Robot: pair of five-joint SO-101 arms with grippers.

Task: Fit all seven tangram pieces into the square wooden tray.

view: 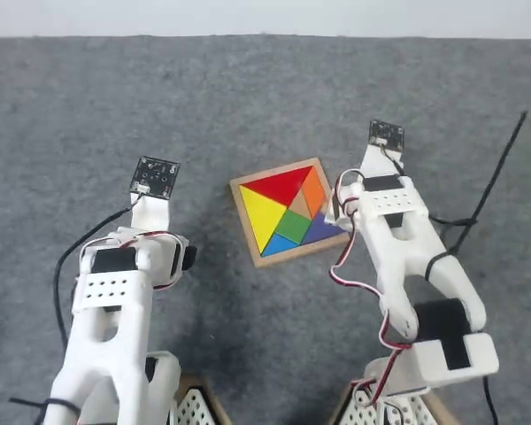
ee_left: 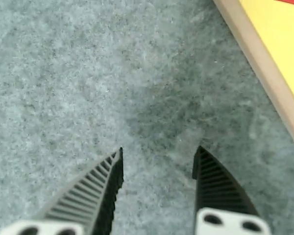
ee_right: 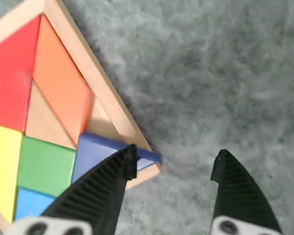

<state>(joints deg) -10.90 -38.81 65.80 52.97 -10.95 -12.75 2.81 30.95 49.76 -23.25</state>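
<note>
On table [view: 115, 97] — tray [ee_right: 94, 73] | coloured pieces [ee_right: 12, 73] inside | purple triangle [ee_right: 95, 148] overlapping rim

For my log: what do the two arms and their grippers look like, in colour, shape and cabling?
The left arm and right arm are white shells with black motor blocks. Red, white and black wires loop along each; a black cable trails off the right one. The left gripper and right gripper have black, ribbed, pointed fingers on white mounts.

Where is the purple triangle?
In the high view, the purple triangle sits at the wooden tray's right corner, beside the green square, poking over the rim.
</note>
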